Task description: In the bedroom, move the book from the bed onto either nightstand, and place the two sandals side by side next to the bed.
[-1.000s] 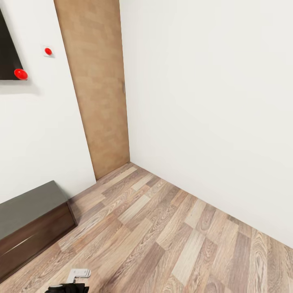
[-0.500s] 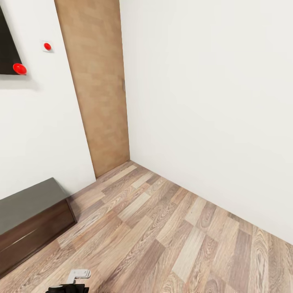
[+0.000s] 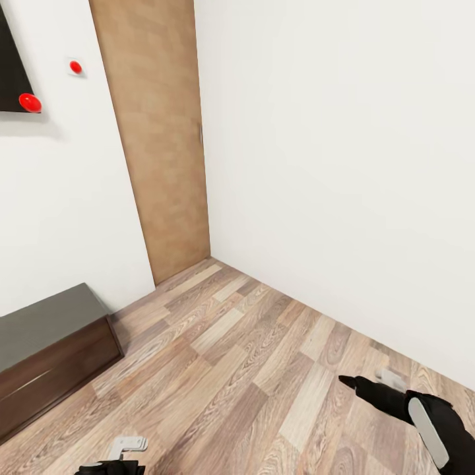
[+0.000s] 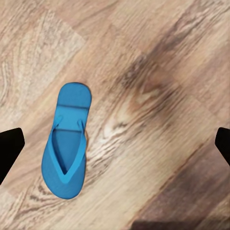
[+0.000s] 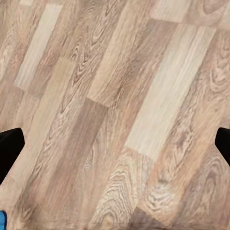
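Note:
One bright blue sandal (image 4: pixel 67 143) lies flat on the wood-plank floor, sole down, below my left gripper (image 4: pixel 115 146). That gripper is open, with its black fingertips (image 4: pixel 9 151) far apart and the sandal nearer one of them, untouched. My right gripper (image 5: pixel 115 143) is open too, over bare planks, and a sliver of blue (image 5: pixel 2 220) shows at that picture's corner. In the head view my right gripper (image 3: pixel 369 380) reaches in low at the right, above the floor. The book, the bed and the nightstand are out of view.
I face a room corner with white walls and a closed light-wood door (image 3: pixel 158 145). A long low dark brown cabinet (image 3: pixel 46 356) stands against the left wall under a black panel (image 3: pixel 10 72). Part of my left arm (image 3: pixel 122 455) shows at the bottom edge.
My right arm has come into the head view at the lower right. The whole picture has crept upward a little, so the camera has moved.

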Motion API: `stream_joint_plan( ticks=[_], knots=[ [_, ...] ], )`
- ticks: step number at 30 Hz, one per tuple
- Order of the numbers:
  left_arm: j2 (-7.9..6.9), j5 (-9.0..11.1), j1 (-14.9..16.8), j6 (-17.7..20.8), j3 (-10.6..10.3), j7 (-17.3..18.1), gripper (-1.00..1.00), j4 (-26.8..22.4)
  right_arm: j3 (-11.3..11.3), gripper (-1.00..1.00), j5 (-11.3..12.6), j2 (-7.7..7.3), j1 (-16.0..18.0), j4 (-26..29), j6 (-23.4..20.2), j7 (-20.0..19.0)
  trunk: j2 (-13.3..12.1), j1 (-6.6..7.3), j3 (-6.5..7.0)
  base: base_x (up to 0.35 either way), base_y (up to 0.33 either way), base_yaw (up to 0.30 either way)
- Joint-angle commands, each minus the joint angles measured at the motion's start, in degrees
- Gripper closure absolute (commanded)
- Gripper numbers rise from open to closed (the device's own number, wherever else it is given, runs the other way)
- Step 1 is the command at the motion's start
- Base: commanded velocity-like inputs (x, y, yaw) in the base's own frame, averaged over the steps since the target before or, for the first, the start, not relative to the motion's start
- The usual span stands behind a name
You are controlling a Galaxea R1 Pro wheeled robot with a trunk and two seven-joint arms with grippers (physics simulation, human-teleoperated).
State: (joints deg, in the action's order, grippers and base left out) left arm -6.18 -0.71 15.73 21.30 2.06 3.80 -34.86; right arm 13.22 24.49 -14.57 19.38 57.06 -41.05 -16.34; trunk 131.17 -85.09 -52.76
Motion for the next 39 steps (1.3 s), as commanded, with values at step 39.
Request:
stream_joint_plan(
  ticks=[39],
  knots=[
    [0.03, 0.0, 0.0, 0.3, 0.5, 0.4, -1.0, -0.1, -9.7, -1.0, 35.9, -3.89, 2.5, -0.4, -18.9, -26.4, 12.1, -6.64, -5.9, 0.0, 0.0, 0.0]
  ],
)
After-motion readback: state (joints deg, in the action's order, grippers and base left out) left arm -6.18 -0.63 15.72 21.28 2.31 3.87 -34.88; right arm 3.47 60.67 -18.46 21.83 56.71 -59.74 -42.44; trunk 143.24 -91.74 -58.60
